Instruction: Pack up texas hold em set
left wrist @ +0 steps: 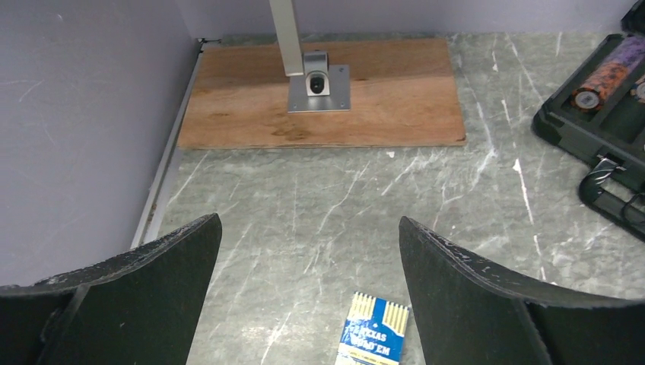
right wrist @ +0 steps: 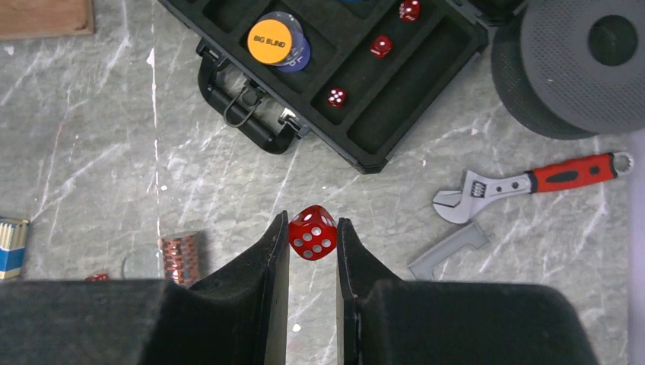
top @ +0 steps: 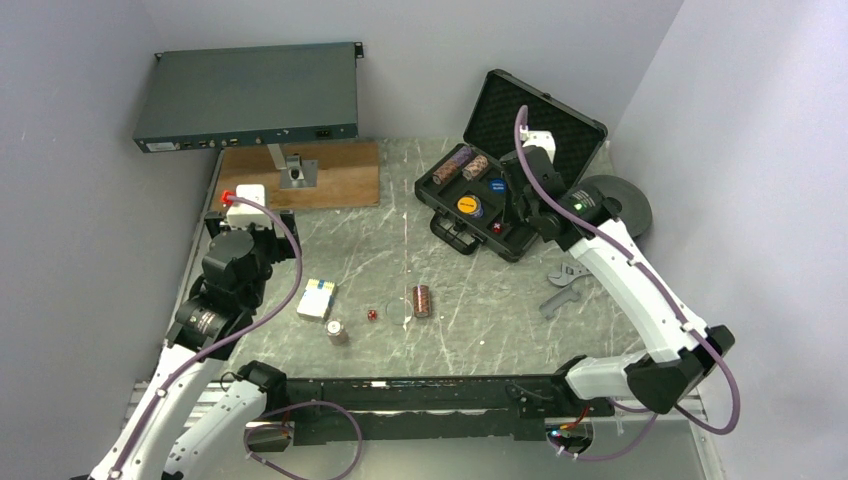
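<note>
The black case (top: pixel 545 125) lies open at the back right, with chip rolls (top: pixel 464 165) and a "big blind" button (right wrist: pixel 270 42) in its tray. Three red dice (right wrist: pixel 336 96) sit in one slot. My right gripper (right wrist: pixel 312 224) is shut on a red die (right wrist: pixel 312 234) and holds it above the table, just in front of the case (right wrist: pixel 414 84). My left gripper (left wrist: pixel 308 228) is open and empty above the table, with the blue Texas Hold'em card deck (left wrist: pixel 374 331) below it toward the right finger. On the table lie the deck (top: pixel 317 298), a chip stack (top: pixel 422 300), a smaller chip stack (top: pixel 336 330) and a red die (top: pixel 371 315).
A wooden board (top: pixel 300 175) with a metal stand is at the back left, under a grey rack unit (top: pixel 250 95). A red-handled wrench (right wrist: pixel 532 182), a grey flat piece (right wrist: pixel 449 249) and a round black disc (right wrist: pixel 578 65) lie right of the case.
</note>
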{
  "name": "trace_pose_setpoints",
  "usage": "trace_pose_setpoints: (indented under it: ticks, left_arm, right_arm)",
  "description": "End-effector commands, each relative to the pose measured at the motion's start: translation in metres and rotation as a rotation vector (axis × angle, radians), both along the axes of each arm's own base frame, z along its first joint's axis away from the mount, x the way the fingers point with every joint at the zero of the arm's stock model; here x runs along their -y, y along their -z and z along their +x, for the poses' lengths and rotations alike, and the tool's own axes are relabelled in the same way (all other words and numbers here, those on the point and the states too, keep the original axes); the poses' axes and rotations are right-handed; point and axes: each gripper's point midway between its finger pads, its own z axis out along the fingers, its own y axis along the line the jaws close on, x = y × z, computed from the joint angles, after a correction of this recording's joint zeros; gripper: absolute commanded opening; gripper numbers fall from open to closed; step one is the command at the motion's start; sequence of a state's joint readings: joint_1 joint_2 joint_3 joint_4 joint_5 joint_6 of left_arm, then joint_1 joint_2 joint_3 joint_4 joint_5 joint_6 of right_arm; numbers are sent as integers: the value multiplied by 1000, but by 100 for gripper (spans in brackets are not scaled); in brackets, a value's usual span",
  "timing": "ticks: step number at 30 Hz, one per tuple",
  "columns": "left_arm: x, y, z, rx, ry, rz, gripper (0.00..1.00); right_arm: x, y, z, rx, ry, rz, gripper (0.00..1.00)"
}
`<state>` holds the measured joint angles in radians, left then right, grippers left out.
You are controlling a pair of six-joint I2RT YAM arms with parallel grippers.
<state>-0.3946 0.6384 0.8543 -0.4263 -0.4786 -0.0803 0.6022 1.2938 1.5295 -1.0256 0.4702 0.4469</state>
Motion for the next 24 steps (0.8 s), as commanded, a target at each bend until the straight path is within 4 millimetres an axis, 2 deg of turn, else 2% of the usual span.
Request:
trace_pose_setpoints:
  ticks: [1,5,9,15,24]
  left_arm:
    - [-4,-7,3,39,-27,16,93]
    - [-4,-7,5,34,-30,22,93]
    - [-4,-6,4,37,-25,20,93]
    - [-2,-3,3,30,-23,34,94]
    - [-1,-4,2,41,-23,42,94]
  right_arm:
    - [-19,8,17,11,-68,45,0]
    - [-25,28,23,-30,-72,56,0]
    - [-26,38,23,-46,-61,62,0]
    - [-15,41,26,-31,-4,53,0]
    - [-13,46,33,-46,49,64,0]
